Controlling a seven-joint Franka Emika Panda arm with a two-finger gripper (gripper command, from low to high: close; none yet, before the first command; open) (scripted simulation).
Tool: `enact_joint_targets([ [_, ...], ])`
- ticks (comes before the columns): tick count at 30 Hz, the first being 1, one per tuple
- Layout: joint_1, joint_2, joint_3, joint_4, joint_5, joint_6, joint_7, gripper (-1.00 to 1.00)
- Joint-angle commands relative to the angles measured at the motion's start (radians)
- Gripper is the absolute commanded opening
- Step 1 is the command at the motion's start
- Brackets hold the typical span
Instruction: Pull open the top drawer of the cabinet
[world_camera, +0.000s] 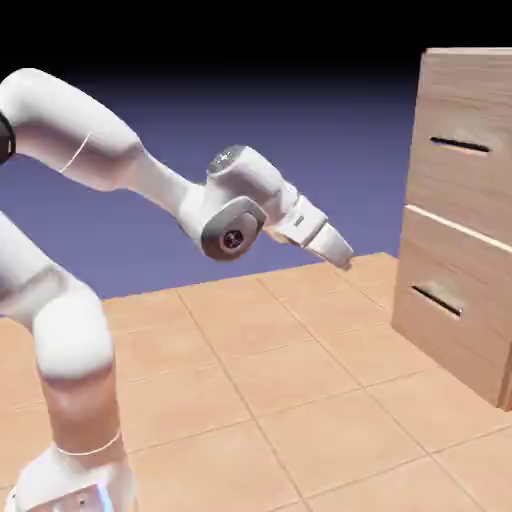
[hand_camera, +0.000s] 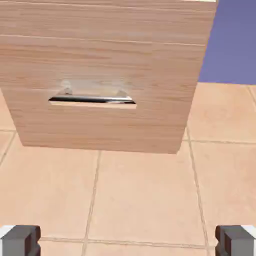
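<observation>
Blue-violet backdrop rises behind the tiled floor (world_camera: 300, 420). On its right side stands the cabinet (world_camera: 490, 290), top drawer (world_camera: 460, 170) closed above the lower drawer (world_camera: 450, 290), also closed. Well apart from both, the gripper (world_camera: 335, 248) has its fingers spread.

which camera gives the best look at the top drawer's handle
The exterior view: it shows the whole top handle on the upper drawer. The hand view shows only the lower drawer's handle.

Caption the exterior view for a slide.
White robot arm reaches toward a wood-grain cabinet, claw short of it, both drawers shut.
</observation>
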Motion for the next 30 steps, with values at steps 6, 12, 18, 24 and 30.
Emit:
enact_joint_targets([
  [6,0.113,0.161,-0.155,0.110,0.231,-0.029,-0.261,0.00],
  [12,0.225,0.322,-0.311,0.220,0.462,-0.059,-0.522,0.00],
  [18,0.338,0.483,-0.466,0.330,0.693,-0.088,-0.783,0.00],
  [24,0.450,0.644,-0.622,0.441,0.924,-0.117,-1.044,0.00],
  [30,0.563,0.805,-0.777,0.551,1.156,-0.147,-1.305,0.00],
])
